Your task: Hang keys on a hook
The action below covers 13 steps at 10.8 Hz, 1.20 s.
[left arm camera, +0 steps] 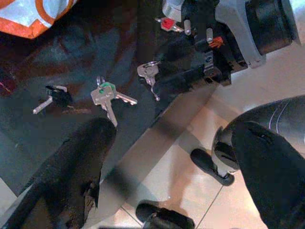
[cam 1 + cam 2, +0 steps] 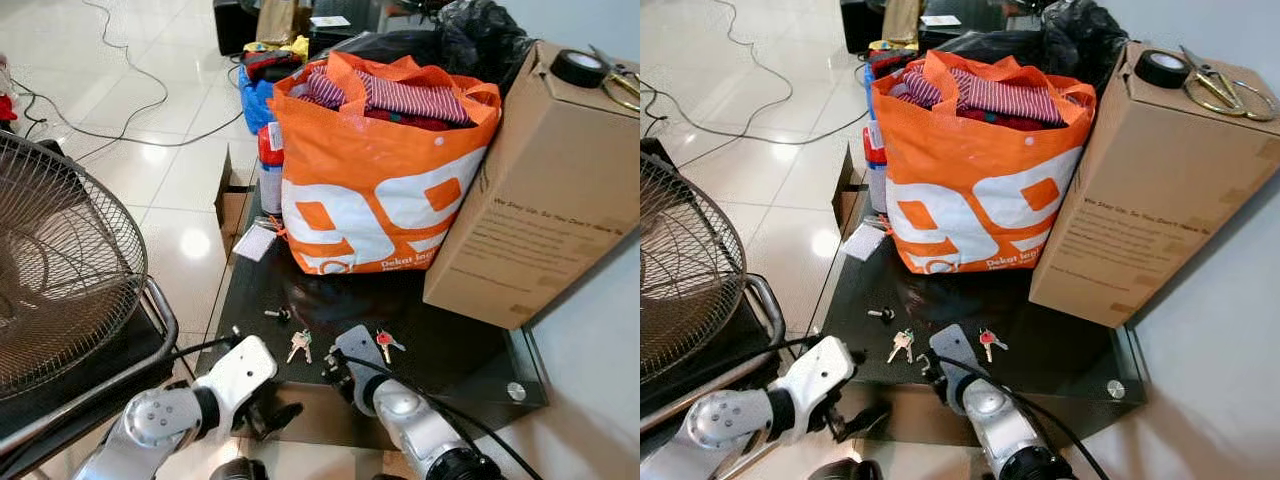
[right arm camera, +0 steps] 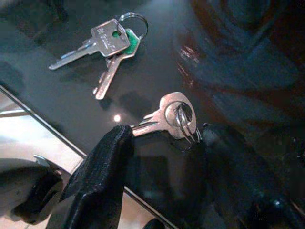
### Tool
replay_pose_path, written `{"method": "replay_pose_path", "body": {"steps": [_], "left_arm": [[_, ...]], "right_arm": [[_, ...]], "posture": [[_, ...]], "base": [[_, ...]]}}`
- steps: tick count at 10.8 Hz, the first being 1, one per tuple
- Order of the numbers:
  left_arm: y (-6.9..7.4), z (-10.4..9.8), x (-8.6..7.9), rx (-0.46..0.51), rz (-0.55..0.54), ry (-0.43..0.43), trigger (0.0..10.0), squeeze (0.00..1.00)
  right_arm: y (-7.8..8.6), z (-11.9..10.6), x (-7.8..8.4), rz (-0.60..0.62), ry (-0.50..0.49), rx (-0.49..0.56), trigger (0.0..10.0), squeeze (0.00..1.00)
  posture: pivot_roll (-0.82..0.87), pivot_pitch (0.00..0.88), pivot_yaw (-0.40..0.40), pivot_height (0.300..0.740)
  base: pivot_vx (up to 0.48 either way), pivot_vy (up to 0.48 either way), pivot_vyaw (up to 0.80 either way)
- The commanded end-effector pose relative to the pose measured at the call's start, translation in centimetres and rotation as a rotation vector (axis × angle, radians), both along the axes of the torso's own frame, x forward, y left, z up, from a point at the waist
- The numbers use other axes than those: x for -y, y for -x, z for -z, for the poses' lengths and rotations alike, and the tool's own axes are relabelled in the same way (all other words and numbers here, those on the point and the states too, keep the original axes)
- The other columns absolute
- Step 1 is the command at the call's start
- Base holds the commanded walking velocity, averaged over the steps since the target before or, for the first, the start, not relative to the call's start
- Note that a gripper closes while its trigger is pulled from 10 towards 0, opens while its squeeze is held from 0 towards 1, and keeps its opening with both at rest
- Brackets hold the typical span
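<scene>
Dark glass table (image 2: 470,345) on glossy tile floor (image 2: 180,170) — right gripper (image 3: 164,143) spread wide around silver key (image 3: 167,116).

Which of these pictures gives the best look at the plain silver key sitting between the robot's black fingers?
The right wrist view: the silver key lies large and sharp on the dark glass table, between the open right gripper fingers. The left wrist view shows it small. In the head views, it is a speck beside the arm.

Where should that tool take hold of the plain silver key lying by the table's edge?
Probably at its round head and ring. The silver key lies flat on the glass table, so a descent from above suits, the right tool straddling the head with its fingers either side, as they nearly stand now.
</scene>
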State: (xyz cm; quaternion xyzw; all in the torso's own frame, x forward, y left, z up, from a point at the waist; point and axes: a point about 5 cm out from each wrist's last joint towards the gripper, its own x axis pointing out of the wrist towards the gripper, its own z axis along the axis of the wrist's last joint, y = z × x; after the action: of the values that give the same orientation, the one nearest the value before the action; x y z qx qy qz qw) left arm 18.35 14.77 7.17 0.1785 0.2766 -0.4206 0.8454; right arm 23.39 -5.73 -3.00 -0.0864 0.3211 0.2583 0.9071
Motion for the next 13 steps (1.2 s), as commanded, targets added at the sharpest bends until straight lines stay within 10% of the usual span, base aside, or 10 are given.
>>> {"method": "replay_pose_path", "body": {"steps": [1, 13], "left_arm": [[0.0, -0.2, 0.0, 0.003, 0.009, 0.004, 10.0, 0.07], [-0.3, -0.3, -0.3, 0.010, 0.023, -0.001, 10.0, 0.07]], "right_arm": [[-0.1, 0.0, 0.2, 0.020, -0.010, 0.007, 10.0, 0.00], [0.0, 0.0, -0.9, -0.055, -0.041, 0.036, 10.0, 0.00]], "posture": [[-0.07, 0.089, -0.053, 0.740], [-0.05, 0.079, -0.040, 0.740]], "base": [[0.000, 0.000, 0.00], [0.000, 0.000, 0.00]]}}
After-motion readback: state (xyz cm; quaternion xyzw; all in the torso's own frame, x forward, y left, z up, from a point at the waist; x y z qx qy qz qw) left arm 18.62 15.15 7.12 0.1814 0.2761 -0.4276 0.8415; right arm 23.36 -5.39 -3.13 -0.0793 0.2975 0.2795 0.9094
